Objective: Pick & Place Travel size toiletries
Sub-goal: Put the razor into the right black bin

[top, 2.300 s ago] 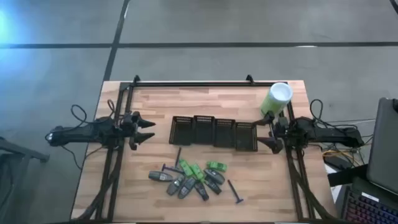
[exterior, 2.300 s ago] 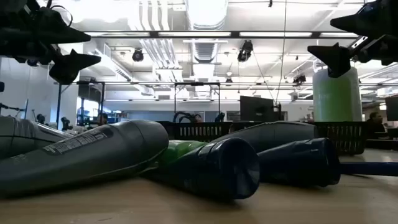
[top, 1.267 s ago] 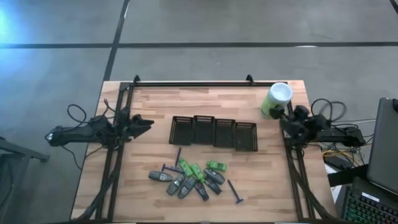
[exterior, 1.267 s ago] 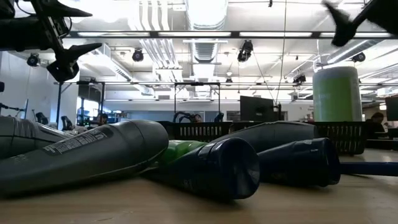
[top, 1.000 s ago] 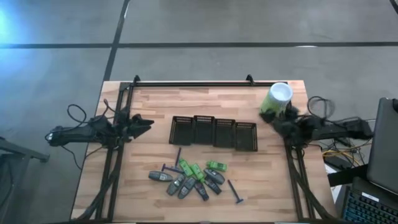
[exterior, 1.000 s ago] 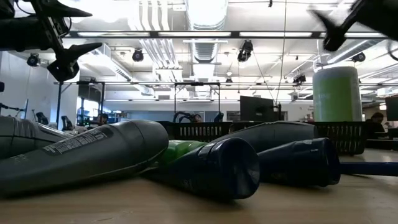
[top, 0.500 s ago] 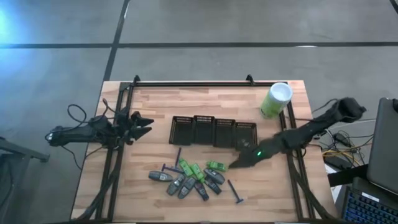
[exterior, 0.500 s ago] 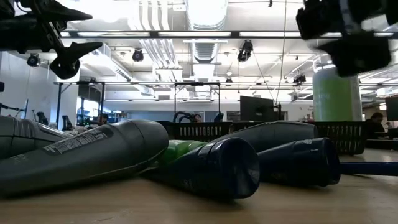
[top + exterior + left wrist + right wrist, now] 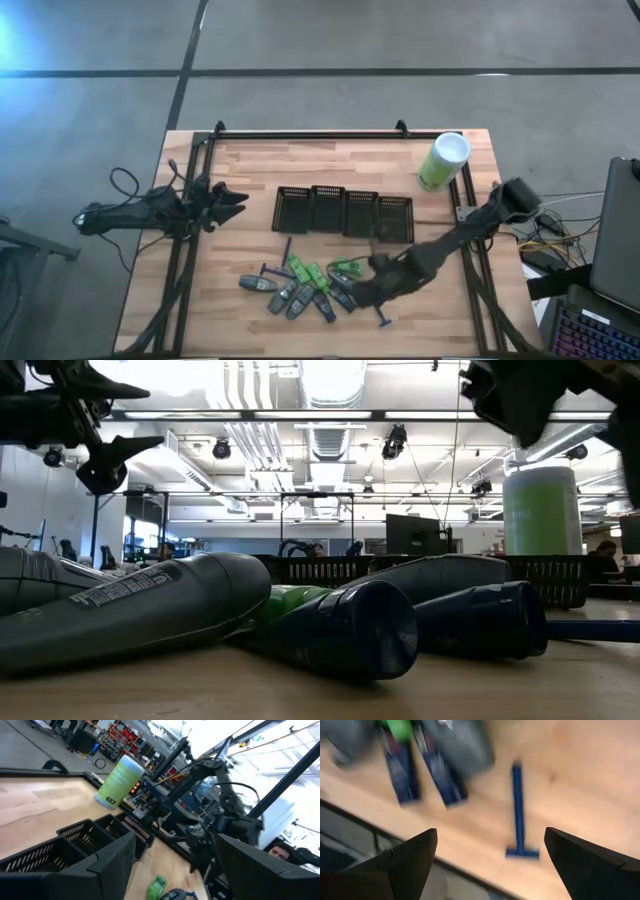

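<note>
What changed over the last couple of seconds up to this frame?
The right arm swung from the table's right edge out over the toiletries; its right gripper now hangs open above the blue razor, holding nothing. The left gripper stayed at the left side, open. The toiletries, baskets and green canister haven't moved.

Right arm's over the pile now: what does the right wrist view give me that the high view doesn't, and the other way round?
Right wrist only: close detail of the navy tubes.

High only: the four black mesh baskets, the tall light-green canister, the left gripper waiting at the table's left edge, and the right gripper above the pile.

Both: the blue long-handled razor lying apart from the pile.
</note>
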### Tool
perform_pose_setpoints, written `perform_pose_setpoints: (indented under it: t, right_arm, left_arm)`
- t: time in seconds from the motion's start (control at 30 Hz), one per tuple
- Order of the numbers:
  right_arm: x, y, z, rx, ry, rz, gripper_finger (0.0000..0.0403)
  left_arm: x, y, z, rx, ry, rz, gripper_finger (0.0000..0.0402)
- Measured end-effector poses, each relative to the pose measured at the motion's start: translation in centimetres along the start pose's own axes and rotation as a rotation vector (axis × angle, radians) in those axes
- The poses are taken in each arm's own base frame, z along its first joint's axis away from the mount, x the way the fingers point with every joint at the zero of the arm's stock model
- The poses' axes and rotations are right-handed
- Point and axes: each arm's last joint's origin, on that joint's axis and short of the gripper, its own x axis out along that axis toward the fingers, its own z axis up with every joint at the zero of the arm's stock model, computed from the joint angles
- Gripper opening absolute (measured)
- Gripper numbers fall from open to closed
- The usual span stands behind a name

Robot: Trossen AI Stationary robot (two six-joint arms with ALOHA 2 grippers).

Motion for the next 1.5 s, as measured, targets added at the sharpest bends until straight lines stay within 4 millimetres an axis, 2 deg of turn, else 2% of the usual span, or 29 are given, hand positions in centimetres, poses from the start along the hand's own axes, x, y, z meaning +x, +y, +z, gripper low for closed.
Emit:
perform_pose_setpoints:
  t: [0.1,0.27,0.5,0.6,0.77,1.17,1.3,1.37,1.5]
  right_arm:
    - [2.2,0.9,-0.6,-0.064,0.109,-0.082,0.0364]
    - [5.4,0.7,-0.4,-0.104,0.127,-0.230,0.0363]
    - [6.7,0.7,-0.1,-0.172,0.078,-0.259,0.0361]
    - [6.9,0.4,0.1,-0.189,0.061,-0.269,0.0341]
    - [7.4,-0.2,0.4,-0.199,0.060,-0.296,0.0268]
    - [7.7,-0.9,0.3,-0.248,0.068,-0.312,0.0028]
    - [7.0,-0.4,0.0,-0.254,0.059,-0.263,0.0025]
    - [5.5,0.0,-0.1,-0.234,0.011,-0.210,0.0025]
    - [-1.7,0.0,0.0,-0.094,-0.188,-0.067,0.0025]
  left_arm:
    - [0.0,0.1,-0.1,0.000,0.010,0.008,0.0282]
    - [0.0,0.1,-0.1,0.000,0.010,0.007,0.0282]
    - [0.0,0.1,-0.1,-0.028,0.007,0.005,0.0282]
    - [0.0,0.0,-0.1,-0.029,0.007,0.005,0.0282]
    - [0.0,0.0,-0.1,-0.027,0.007,0.005,0.0282]
    - [0.0,0.0,-0.1,-0.027,0.007,0.005,0.0282]
    - [0.0,0.0,-0.1,-0.027,0.007,0.005,0.0282]
    - [0.0,0.0,-0.1,-0.027,0.007,0.005,0.0282]
    - [0.0,0.1,-0.1,-0.026,0.007,0.005,0.0282]
